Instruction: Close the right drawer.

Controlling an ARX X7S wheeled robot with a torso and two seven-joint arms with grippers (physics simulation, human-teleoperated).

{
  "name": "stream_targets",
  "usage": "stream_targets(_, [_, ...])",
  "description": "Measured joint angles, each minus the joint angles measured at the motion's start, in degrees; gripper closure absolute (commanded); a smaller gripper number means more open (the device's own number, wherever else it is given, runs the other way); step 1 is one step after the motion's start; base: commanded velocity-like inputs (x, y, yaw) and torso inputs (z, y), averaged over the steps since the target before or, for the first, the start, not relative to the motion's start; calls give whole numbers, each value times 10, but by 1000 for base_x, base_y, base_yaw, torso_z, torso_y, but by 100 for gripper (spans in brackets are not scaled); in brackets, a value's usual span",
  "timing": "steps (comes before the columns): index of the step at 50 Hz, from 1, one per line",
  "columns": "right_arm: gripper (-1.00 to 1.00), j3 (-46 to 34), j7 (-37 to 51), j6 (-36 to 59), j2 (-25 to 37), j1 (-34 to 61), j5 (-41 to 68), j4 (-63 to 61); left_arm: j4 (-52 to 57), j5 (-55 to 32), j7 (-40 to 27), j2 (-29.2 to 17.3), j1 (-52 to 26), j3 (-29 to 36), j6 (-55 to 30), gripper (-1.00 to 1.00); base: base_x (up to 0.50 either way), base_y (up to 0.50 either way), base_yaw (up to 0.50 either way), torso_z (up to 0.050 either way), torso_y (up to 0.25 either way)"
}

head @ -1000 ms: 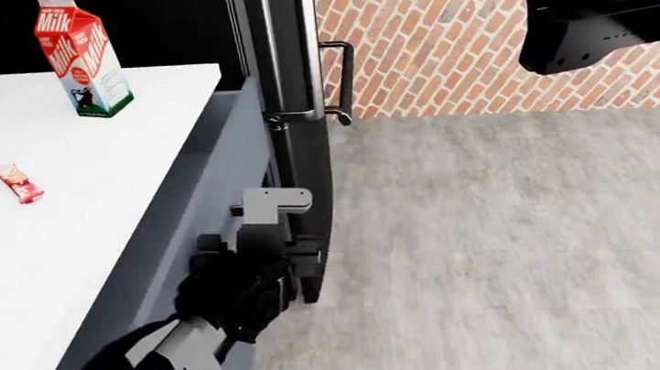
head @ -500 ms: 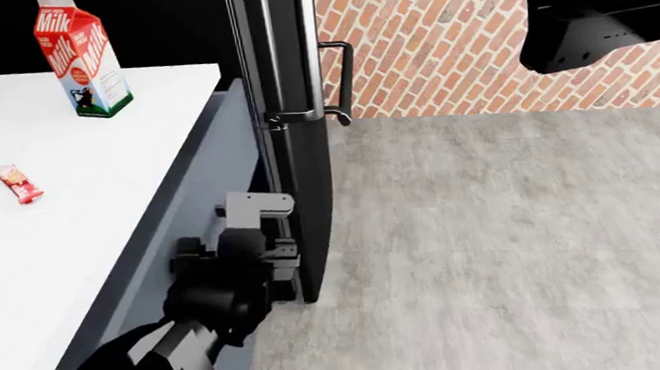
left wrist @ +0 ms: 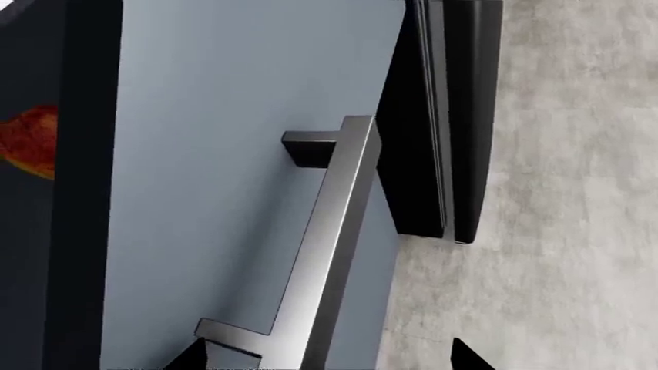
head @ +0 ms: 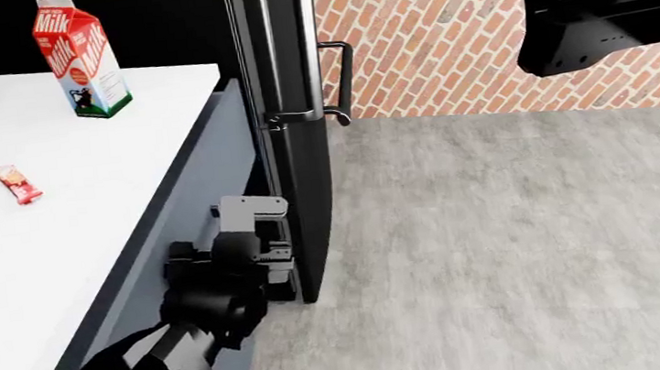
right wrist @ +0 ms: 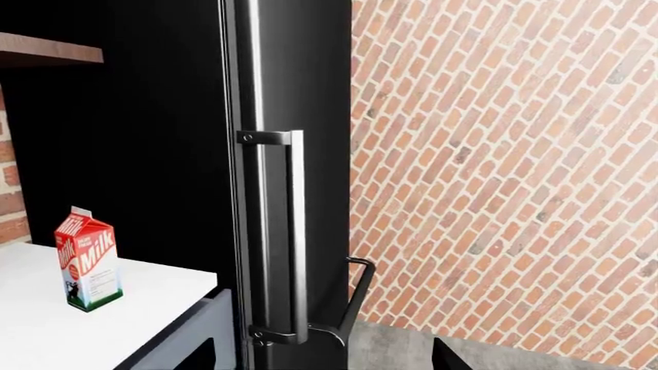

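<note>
Left gripper point(head: 250, 219) pressed at front of right drawer point(left wrist: 226, 154), beside bar handle point(left wrist: 327, 231); jaw state cannot tell. Drawer front sits below white counter point(head: 54, 251), left of black fridge point(head: 282, 79), still sticking out from cabinet face. Drawer interior partly visible. Milk carton point(head: 81, 56) closed, upright at far counter edge; red snack packet point(head: 18, 183) nearer. Versus one second ago: gripper shifted left toward cabinet, drawer pushed further in. Right gripper point(head: 596, 23) raised at far right; state cannot tell.
</note>
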Motion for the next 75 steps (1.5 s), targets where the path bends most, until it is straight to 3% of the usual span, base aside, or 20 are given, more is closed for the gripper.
stream_targets(26, [-100,4,2,3,-4,-3,0,1,1,107,5,-23,8,-134,-19,-100,0,0,0,0,0])
stream_targets(64, [-100,10,4,6,-7,-6,1,1,2,416,50,-44,21,-476,-56,-100,0,0,0,0,0])
stream_targets(75, [-100,13,6,8,-10,-4,3,0,1,491,57,-45,25,-545,-58,-100,0,0,0,0,0])
